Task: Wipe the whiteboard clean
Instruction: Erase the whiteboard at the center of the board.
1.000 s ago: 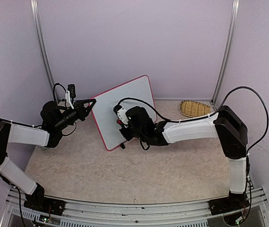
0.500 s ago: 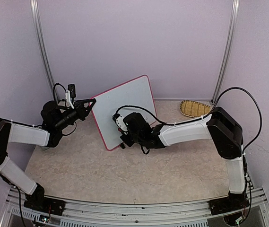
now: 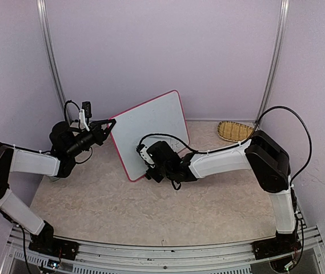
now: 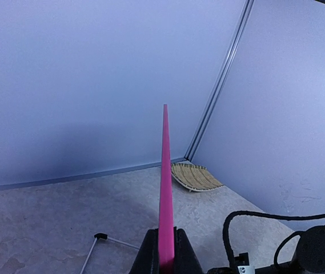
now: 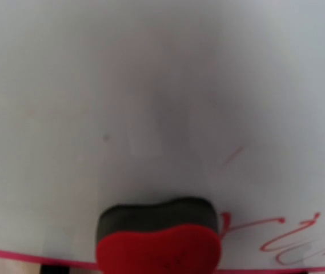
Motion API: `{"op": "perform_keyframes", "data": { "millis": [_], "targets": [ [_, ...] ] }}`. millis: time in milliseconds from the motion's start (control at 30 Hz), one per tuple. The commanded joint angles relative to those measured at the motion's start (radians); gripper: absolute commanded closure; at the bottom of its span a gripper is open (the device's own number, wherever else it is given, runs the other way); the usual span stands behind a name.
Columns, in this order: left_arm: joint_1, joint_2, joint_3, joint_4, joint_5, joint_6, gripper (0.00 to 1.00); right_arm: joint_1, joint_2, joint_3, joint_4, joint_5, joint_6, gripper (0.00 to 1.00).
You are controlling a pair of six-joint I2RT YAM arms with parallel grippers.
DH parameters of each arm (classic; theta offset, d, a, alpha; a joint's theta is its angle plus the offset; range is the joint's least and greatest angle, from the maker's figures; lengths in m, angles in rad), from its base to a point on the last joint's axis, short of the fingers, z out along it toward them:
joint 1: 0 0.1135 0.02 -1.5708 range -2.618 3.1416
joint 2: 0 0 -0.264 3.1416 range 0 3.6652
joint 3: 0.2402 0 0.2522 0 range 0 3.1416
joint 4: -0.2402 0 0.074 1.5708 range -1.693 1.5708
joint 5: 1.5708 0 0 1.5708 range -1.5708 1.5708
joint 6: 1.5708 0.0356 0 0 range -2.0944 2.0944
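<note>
The whiteboard (image 3: 151, 134) is pinched at its left edge by the left end effector (image 3: 112, 121); a red eraser (image 5: 157, 245), clamped in the right end effector (image 3: 148, 163), is pressed against its bottom edge.

Right wrist view: at the lower rim of the pink-framed whiteboard (image 5: 162, 85), the red-and-black eraser block (image 5: 157, 242) is cut off by the bottom edge. Beside it, the red marker scrawl (image 5: 288, 237) is too blurred for you to read. Left wrist view: the board stands edge-on to you, face hidden.
</note>
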Motion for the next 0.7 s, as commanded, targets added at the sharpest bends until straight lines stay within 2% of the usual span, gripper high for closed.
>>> {"op": "perform_keyframes", "data": {
  "millis": [0,367,667],
  "targets": [
    [-0.024,0.033,-0.014,-0.123,0.078,0.021,1.00,-0.011,0.059,-0.015,-0.037,-0.024,0.023,0.84],
    [-0.024,0.041,-0.011,-0.123,0.080,0.020,1.00,-0.017,0.071,-0.067,-0.036,-0.034,0.044,0.85],
    [-0.024,0.040,-0.011,-0.124,0.081,0.020,1.00,-0.025,0.039,-0.006,-0.037,-0.042,0.019,0.85]
  ]
}}
